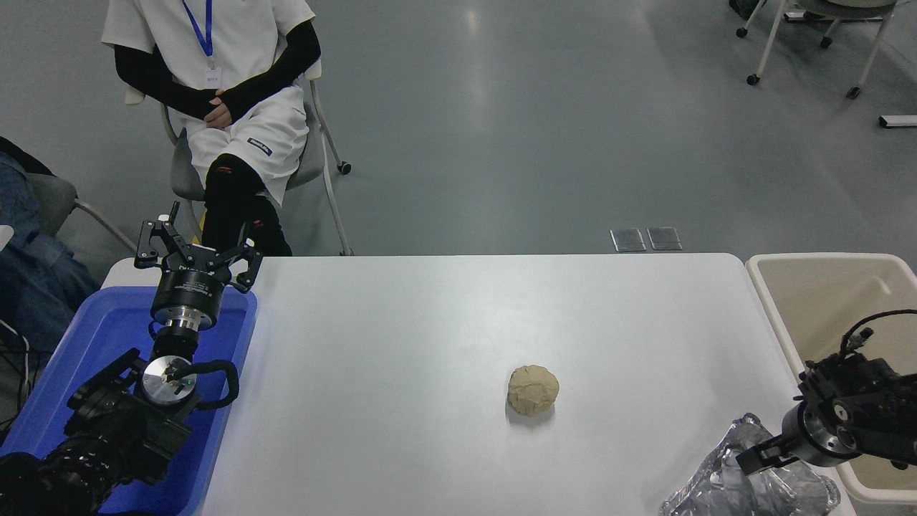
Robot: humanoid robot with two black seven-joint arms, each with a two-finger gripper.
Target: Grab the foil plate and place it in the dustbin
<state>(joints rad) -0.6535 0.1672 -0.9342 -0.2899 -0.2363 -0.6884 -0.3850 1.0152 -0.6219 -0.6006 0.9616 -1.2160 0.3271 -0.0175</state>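
Observation:
The foil plate (pixel 723 484), shiny, silver and crinkled, is at the table's front right corner, partly cut off by the picture's bottom edge. My right gripper (pixel 749 459) comes in from the right edge and is shut on the plate's upper rim. The dustbin (pixel 770 301), a beige bin with a thick rim, stands just off the table's right end, behind and under my right arm. My left gripper (pixel 197 247) is open and parked at the lower left.
A small tan crumpled paper ball (pixel 533 390) lies right of the table's middle. A blue tub (pixel 107 337) stands at the table's left end under my left arm. A person (pixel 229 93) sits on a chair beyond the far left corner.

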